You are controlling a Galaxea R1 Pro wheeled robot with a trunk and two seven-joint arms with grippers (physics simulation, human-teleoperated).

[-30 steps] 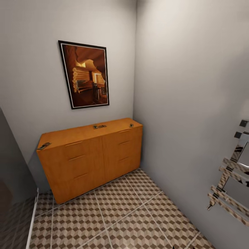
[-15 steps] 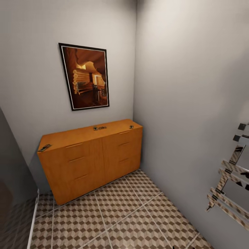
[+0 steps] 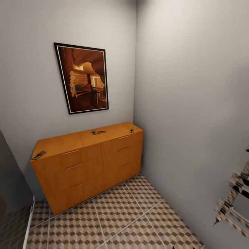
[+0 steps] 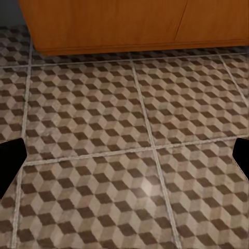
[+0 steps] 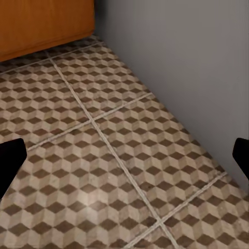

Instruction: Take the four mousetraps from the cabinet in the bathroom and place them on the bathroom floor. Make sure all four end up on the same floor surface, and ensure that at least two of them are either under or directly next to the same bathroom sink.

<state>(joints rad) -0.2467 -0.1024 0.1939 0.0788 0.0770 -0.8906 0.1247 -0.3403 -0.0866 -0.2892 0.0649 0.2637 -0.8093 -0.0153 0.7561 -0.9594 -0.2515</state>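
Note:
The orange-brown cabinet (image 3: 86, 166) stands against the back wall in the corner, drawers shut. On its flat top lie small mousetraps: one at the left end (image 3: 38, 155), a pair close together near the middle back (image 3: 98, 132), and one at the right end (image 3: 131, 130). The cube-patterned bathroom floor (image 3: 117, 218) spreads in front of it. In the left wrist view my left gripper (image 4: 124, 158) is open over the floor tiles (image 4: 104, 104), near the cabinet's base (image 4: 104, 26). In the right wrist view my right gripper (image 5: 124, 158) is open above tiles (image 5: 104, 155) beside the grey wall (image 5: 197, 67). The sink is out of view.
A framed dark picture (image 3: 82, 77) hangs above the cabinet. A chrome towel rack (image 3: 231, 207) juts from the right wall. A dark panel with a white edge (image 3: 14, 193) bounds the left side. Grey walls close the corner behind and to the right.
The whole head view has shifted: the cabinet and picture sit slightly lower and further left and the towel rack has slid toward the right edge, so the camera moved. The mousetraps lie as before.

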